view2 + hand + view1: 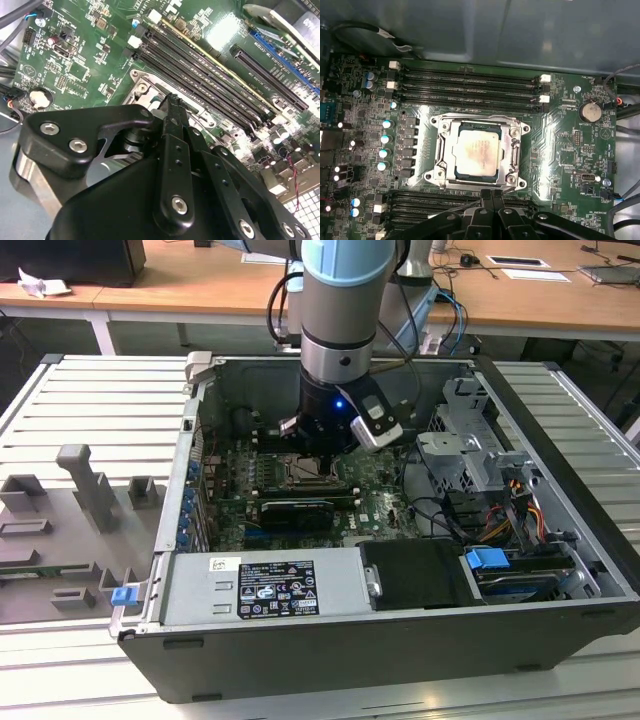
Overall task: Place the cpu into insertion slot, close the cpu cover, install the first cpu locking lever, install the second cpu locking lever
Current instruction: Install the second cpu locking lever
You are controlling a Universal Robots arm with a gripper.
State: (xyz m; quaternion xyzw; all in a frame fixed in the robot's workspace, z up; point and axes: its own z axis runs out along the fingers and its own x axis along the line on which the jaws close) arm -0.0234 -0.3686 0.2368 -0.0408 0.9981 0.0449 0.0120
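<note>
Sitting seated, cpu (477, 156); green circuit board (560, 150); grey slatted table (90, 410).

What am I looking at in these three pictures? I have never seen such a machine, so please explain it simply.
This is a robot arm reaching down into an open computer case that lies on a metal table. The exterior view comes from a camera standing off the arm and looking at the whole scene. Both wrist views come from cameras riding on the arm, so they look closely at the green circuit board inside the case.

In the first wrist view, the cpu already lies in the insertion slot, with the silvery cpu cover framing it. Long black memory slots run beside it.

The black tool at the arm's end has its tips close together at the socket's edge. I see nothing held in it.
</note>
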